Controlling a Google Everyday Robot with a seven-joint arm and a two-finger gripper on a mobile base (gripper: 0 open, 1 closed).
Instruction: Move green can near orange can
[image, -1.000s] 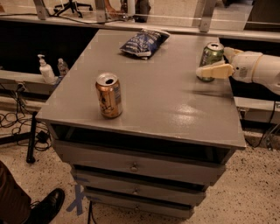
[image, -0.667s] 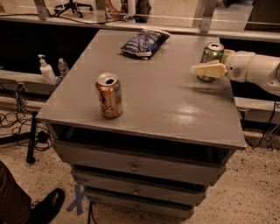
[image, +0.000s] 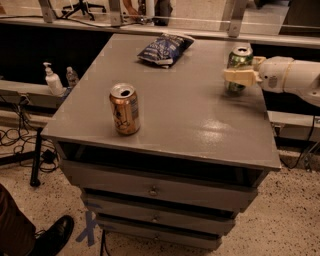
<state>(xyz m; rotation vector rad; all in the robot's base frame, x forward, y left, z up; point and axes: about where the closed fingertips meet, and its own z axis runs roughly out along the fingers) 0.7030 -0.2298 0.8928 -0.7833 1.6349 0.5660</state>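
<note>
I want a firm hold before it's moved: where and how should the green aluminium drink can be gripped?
Take the upright green aluminium drink can across its straight round mid-body, coming sideways from the right of view, where the cream gripper sits at it.

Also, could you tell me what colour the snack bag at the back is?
Dark blue with white print, in the camera view: snack bag. The gripper is at the green can.

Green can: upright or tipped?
Upright: green can has its silver top facing up, base on the table, far right; gripper at its midsection.
</note>
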